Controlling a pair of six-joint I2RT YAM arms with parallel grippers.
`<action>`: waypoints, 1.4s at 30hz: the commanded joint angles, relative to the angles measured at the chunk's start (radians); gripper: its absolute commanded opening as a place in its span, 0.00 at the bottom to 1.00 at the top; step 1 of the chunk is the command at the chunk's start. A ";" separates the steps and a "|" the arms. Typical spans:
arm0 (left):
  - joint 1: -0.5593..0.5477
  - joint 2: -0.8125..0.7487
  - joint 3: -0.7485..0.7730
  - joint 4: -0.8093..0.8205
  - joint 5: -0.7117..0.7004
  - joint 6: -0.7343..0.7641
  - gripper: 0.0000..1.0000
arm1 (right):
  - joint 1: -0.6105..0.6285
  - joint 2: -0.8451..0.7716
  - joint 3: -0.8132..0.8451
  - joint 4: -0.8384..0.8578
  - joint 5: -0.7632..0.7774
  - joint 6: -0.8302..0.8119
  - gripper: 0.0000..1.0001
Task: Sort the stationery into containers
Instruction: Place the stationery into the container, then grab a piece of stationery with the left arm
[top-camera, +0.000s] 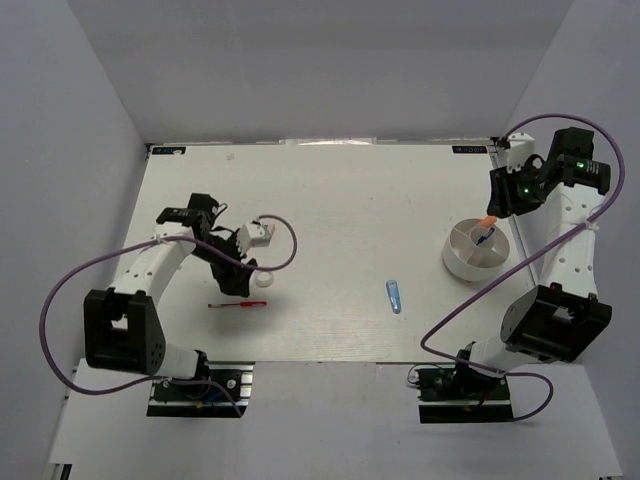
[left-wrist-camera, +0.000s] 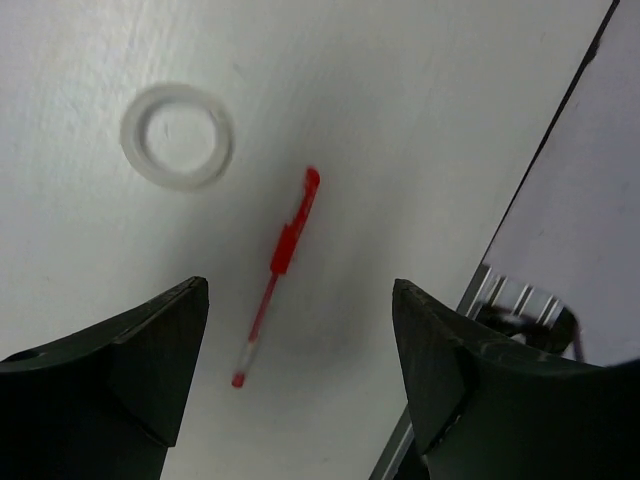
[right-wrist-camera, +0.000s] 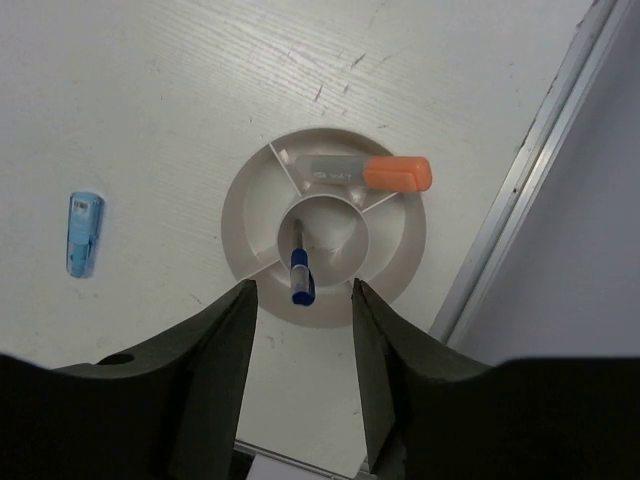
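Two dark fingers of the right gripper (right-wrist-camera: 302, 300) fill the bottom of the right wrist view. They are parted and grip nothing, and the gap between them frames the lower rim of the round white shallow bowl with inner dividers (right-wrist-camera: 232, 215). In the bowl's upper outer compartment lies the white marker with orange cap (right-wrist-camera: 365, 172), cap toward the right of the frame. The slim blue pen (right-wrist-camera: 300, 268) sits in the small round centre cup, its blue end resting at the cup's lower wall. At the left edge of that view, well apart from the bowl, the small light-blue piece (right-wrist-camera: 84, 234) lies flat on the white wood-grain table (top-camera: 340, 190).

In the left wrist view the left gripper (left-wrist-camera: 300, 300) hangs above the table with its fingers spread wide, touching nothing. The slim red pen (left-wrist-camera: 280, 268) lies on the table in the gap between them, running from upper right to lower left. The white tape ring (left-wrist-camera: 177, 135) lies flat in the upper left of that frame, near the pen but not touching it.

From the top view, pen and ring sit in the table's lower left and the bowl at its right.
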 joint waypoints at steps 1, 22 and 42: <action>-0.012 -0.123 -0.101 -0.050 -0.153 0.197 0.84 | -0.004 0.006 0.095 -0.023 -0.035 0.018 0.49; -0.012 -0.236 -0.558 0.459 -0.380 0.249 0.57 | 0.002 0.078 0.370 -0.149 -0.163 0.096 0.51; -0.029 -0.321 -0.203 0.270 0.181 -0.208 0.00 | 0.177 0.003 0.259 -0.054 -0.437 0.176 0.50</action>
